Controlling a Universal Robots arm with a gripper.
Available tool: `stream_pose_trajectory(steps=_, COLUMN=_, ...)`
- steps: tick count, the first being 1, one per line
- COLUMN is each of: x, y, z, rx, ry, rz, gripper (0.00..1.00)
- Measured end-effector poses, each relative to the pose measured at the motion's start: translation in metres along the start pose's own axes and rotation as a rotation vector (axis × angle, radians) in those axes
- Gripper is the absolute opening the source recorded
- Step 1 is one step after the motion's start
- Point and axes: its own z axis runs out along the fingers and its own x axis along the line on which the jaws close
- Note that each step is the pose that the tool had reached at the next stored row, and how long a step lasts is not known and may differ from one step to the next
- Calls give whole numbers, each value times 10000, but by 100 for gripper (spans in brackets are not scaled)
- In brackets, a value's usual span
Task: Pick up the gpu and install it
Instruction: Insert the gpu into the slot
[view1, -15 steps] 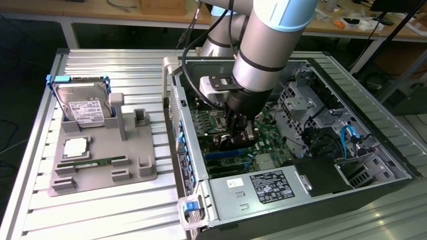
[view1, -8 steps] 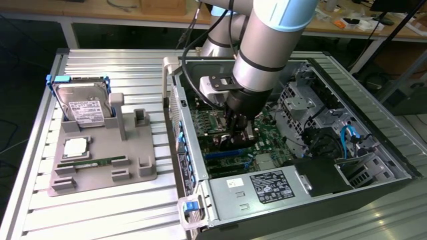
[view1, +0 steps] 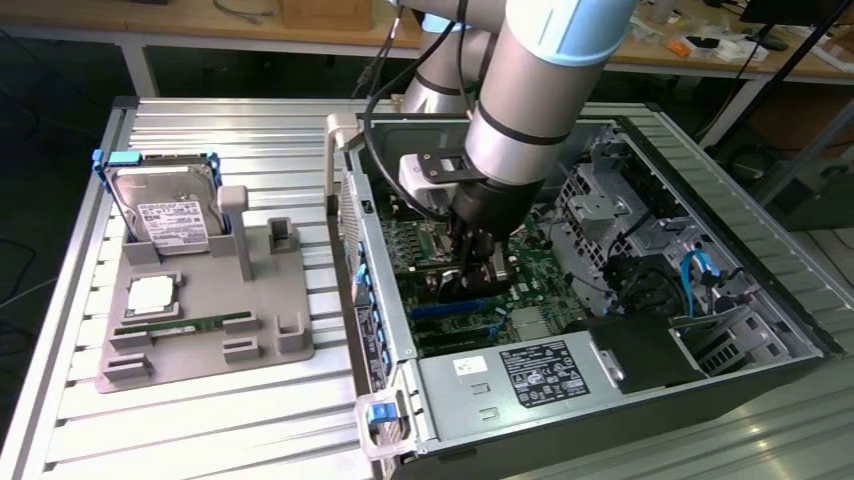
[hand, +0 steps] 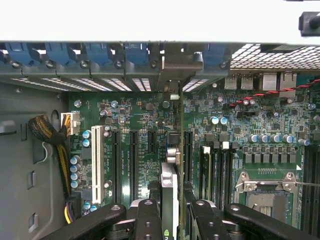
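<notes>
Wrist view: we see the black two-fingered gripper (hand: 170, 220) clamped on the gpu (hand: 169, 187), a thin green circuit-board card with silver metal along it, seen edge-on between the fingers. The card is held upright, its long edge parallel to the black expansion slots (hand: 134, 165) of the green motherboard (hand: 145, 120). We judge this lets its connector edge meet a slot squarely, with one end turned toward the rear openings under the blue latches (hand: 100, 55). We cannot tell whether the card already touches a slot.

In the exterior view the gripper (view1: 478, 262) reaches into the open black-and-silver computer case (view1: 747, 250). The case lies on its side by the ribbed metal surface's (view1: 200, 430) edge on the exterior view's right, board facing up, so the arm can enter from above. Near the opposite edge a grey plastic tray (view1: 200, 350) carries a silver hard drive (view1: 167, 215) with a white label and a slim green RAM stick (view1: 180, 325), each in its own recess.
</notes>
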Motion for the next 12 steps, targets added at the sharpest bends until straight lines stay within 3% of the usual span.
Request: stream_pose_trajectory(steps=12, x=0, y=0, z=17, rx=0, ry=0, rz=0, gripper=28)
